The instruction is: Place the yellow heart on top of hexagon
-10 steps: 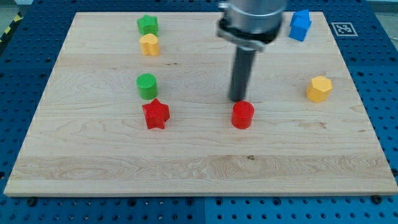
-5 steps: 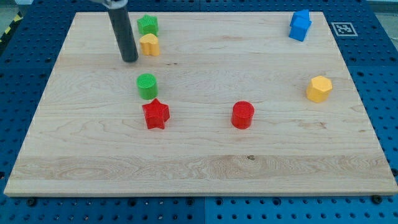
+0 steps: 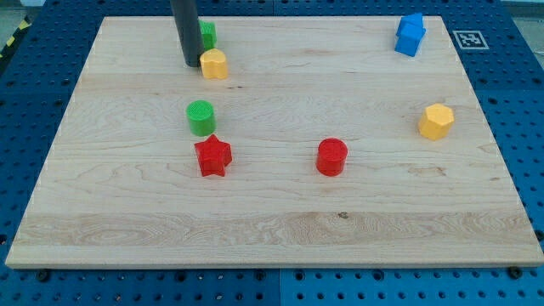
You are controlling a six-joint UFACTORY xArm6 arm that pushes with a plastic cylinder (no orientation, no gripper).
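Observation:
The yellow heart (image 3: pixel 214 64) lies near the view's top left on the wooden board (image 3: pixel 272 229). My tip (image 3: pixel 190 64) stands right against the heart's left side. The yellow hexagon (image 3: pixel 436 121) lies far off at the view's right edge. A green block (image 3: pixel 207 35) sits just above the heart, partly hidden behind my rod.
A green cylinder (image 3: pixel 201 117) and a red star (image 3: pixel 212 156) lie below the heart. A red cylinder (image 3: pixel 331 157) lies at the board's middle. A blue block (image 3: pixel 410 34) sits at the view's top right.
My tip swept from beside the red cylinder to the top left, then moved right against the yellow heart. The heart has shifted slightly right and down.

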